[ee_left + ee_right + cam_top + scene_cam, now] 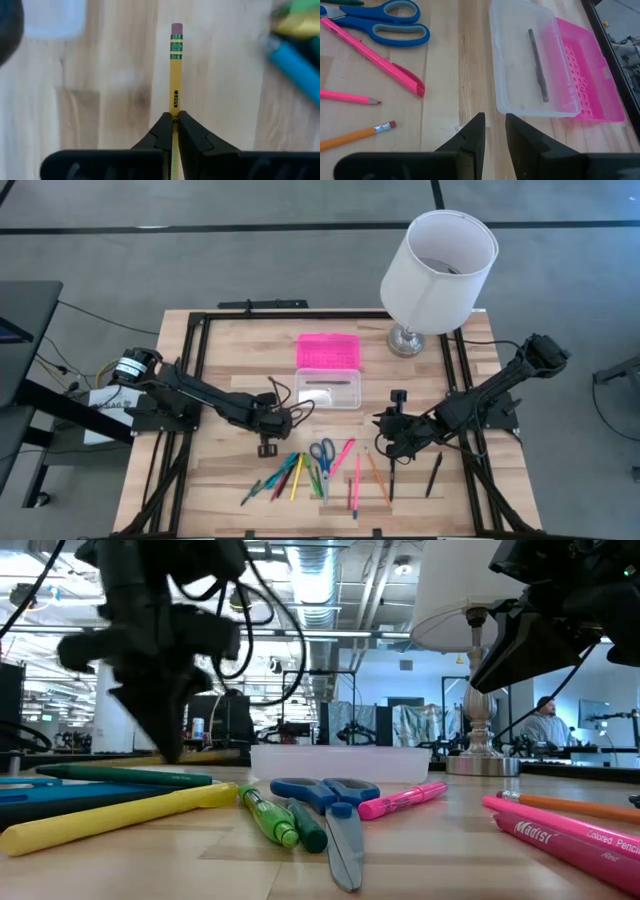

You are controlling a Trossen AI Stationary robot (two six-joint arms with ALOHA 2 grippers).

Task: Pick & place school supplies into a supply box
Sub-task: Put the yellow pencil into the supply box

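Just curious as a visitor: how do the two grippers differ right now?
The left gripper is shut on a yellow pencil; the right gripper is open and holds nothing. The left hangs beside the clear box, the right on its other side, over bare wood. Both are dark and two-fingered.

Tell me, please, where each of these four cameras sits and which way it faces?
High view: overhead, straight down on the table; both arms show.
Low view: table-top height, level across pens into the room; arms hang from above.
Left wrist view: looks past the left gripper, shut on a yellow pencil.
Right wrist view: looks past the right gripper, open, toward the supply box.
Shared: the blue scissors appear in the high, low and right wrist views.
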